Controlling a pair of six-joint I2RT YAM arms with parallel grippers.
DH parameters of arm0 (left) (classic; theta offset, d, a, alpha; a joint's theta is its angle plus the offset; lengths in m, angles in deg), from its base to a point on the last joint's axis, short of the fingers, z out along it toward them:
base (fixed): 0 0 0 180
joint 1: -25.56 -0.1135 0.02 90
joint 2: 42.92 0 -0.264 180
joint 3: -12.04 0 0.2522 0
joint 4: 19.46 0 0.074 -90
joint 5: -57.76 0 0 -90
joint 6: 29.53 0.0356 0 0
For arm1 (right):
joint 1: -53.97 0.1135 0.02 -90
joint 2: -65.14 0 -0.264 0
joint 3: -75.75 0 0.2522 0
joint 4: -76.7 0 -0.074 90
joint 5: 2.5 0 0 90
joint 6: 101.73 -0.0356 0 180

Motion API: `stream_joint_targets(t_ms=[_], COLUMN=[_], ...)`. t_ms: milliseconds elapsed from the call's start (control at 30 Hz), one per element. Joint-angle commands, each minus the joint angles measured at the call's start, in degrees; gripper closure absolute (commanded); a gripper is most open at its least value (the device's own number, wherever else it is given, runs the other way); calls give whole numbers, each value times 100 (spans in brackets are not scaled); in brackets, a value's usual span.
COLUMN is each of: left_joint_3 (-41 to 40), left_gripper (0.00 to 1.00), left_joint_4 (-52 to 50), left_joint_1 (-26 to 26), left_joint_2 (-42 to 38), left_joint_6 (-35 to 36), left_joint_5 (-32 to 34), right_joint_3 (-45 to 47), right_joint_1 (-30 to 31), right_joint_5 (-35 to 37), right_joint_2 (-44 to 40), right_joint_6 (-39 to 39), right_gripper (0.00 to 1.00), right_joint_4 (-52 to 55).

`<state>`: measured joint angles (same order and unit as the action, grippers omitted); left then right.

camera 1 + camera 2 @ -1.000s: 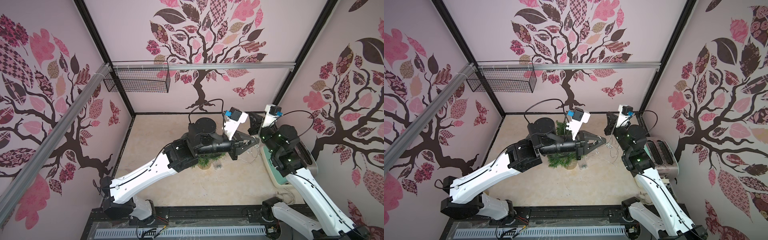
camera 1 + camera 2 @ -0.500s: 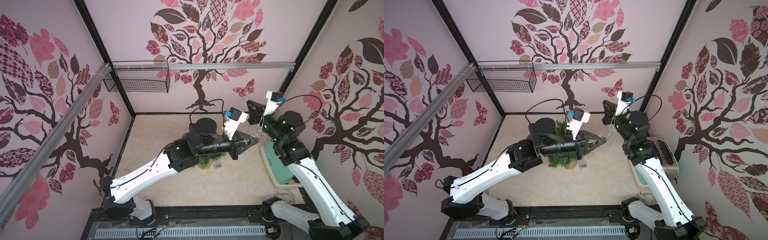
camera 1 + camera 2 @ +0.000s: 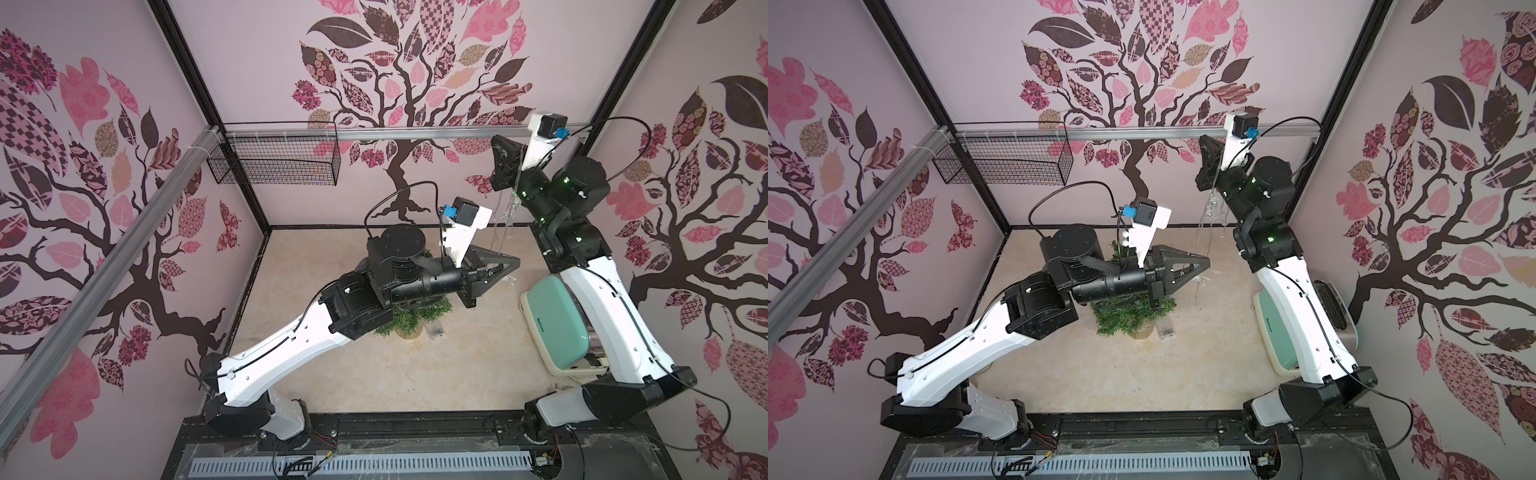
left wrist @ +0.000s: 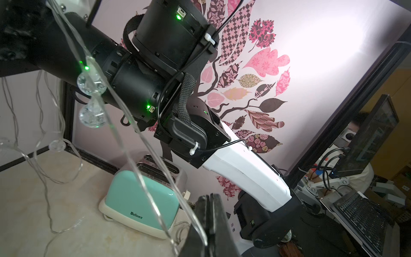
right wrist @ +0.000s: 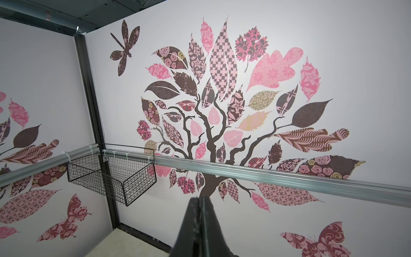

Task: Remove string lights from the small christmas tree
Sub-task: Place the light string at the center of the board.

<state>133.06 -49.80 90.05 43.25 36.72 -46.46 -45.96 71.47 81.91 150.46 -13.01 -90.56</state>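
Clamped on the string lights (image 4: 124, 124) with left pincer (image 4: 210, 197) near the tree (image 3: 1129, 316), mid-worktop (image 3: 1059, 374); gripped likewise by right pincer (image 5: 200, 200), raised high.

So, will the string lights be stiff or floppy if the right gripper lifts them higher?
Probably floppy: the string lights sag in loose loops below the right gripper. Likely light for their length, as they drape freely. The clear bulbs may be fragile and could snag on the small christmas tree.
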Motion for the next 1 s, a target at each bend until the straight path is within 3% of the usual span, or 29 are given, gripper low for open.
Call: stream_joint_targets(t_ms=[0,133,333,600,800,900,967], left_joint_3=[110,70,-56,-243,-346,-336,-195], left_gripper=[100,100,100,100,100,100,100], left_joint_4=[-273,-300,-276,-259,-276,-361,-534], left_joint_1=[61,48,52,56,63,47,-16], left_joint_2=[38,27,22,133,373,512,675], left_joint_6=[216,330,388,292,179,186,166], left_joint_5=[-121,-108,-116,-74,161,574,796], right_joint_3=[-763,-538,1314,4178,5332,5863,6218], right_joint_1=[-97,-132,-159,-150,-159,-159,-156], right_joint_5=[284,477,828,540,488,325,174], right_joint_2=[317,356,-487,-1891,-2176,-2318,-2457], right_joint_6=[174,127,-100,-1140,-1831,-2262,-2490], right_gripper=[100,100,100,100,100,92,76], right_joint_4=[99,48,-367,-366,-22,-96,-279])
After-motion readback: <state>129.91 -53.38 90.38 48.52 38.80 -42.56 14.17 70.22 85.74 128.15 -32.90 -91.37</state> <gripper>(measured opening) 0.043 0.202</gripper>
